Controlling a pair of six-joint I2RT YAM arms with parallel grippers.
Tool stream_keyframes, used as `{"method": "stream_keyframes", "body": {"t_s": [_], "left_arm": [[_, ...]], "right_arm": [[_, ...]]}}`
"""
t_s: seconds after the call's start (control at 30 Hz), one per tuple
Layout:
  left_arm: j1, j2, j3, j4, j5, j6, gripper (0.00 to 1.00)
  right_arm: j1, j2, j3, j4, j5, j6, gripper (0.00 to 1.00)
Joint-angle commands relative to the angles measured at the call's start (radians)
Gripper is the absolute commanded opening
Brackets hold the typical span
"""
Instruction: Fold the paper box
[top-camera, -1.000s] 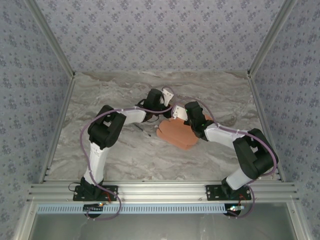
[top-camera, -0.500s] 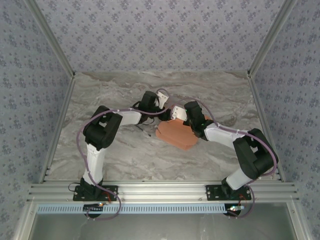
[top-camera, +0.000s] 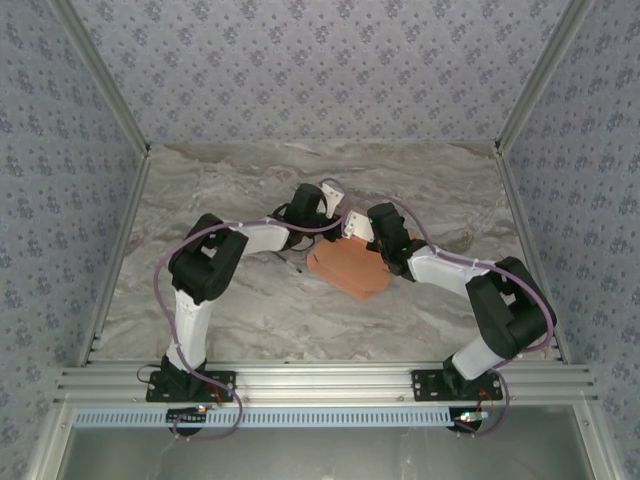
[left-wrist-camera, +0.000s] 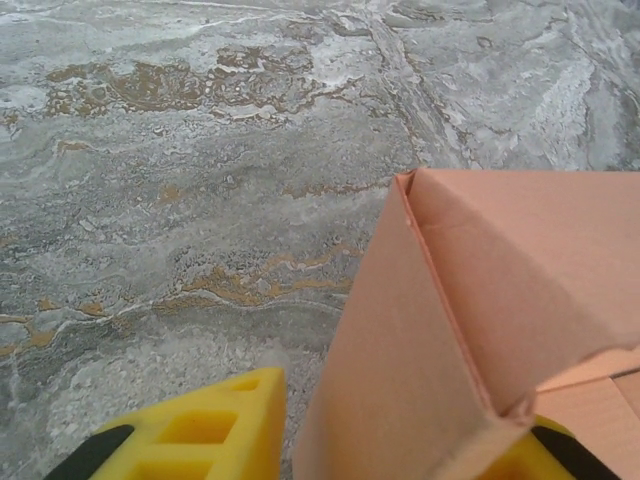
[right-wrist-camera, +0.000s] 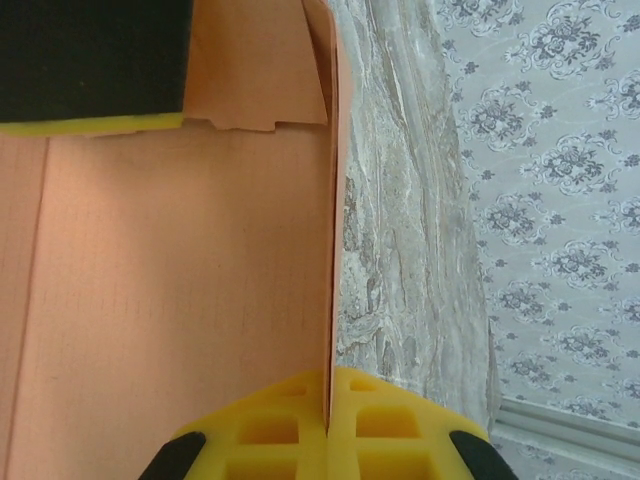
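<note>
The right gripper (right-wrist-camera: 327, 405) pinches a thin edge of the box (top-camera: 345, 270), while the left gripper (left-wrist-camera: 390, 435) stands spread with a raised corner of it between its fingers (left-wrist-camera: 200, 440).

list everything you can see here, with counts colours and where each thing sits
paper box: one, salmon-orange, partly folded, middle of the table between the two grippers
stick-like object: one, thin and dark, on the table just left of the paper box
table: one, grey-brown marble pattern, under everything
walls: three, blue-grey floral pattern, at the back and both sides
frame rail: one, silver metal, along the near edge
left arm: one, black and white, reaching in from the near left
right arm: one, black and white, reaching in from the near right
left gripper: one, yellow fingers apart, either side of a raised panel
right gripper: one, yellow fingers closed on a panel edge
</note>
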Motion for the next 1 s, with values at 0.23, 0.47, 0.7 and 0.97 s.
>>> {"method": "stream_keyframes", "body": {"t_s": [0.23, 0.47, 0.7, 0.97], "left_arm": [[0.009, -0.027, 0.017, -0.048, -0.342, -0.153, 0.21], [-0.011, -0.015, 0.049, -0.087, -0.443, -0.186, 0.16], [-0.013, -0.014, 0.071, -0.113, -0.496, -0.256, 0.11], [-0.015, -0.006, 0.092, -0.138, -0.549, -0.297, 0.1]], "right_arm": [[0.029, -0.032, 0.011, -0.081, 0.006, 0.027, 0.0], [0.039, -0.034, 0.01, -0.09, 0.002, 0.042, 0.0], [0.054, -0.031, 0.011, -0.095, -0.003, 0.058, 0.0], [0.067, -0.043, 0.008, -0.109, -0.022, 0.067, 0.0]]}}
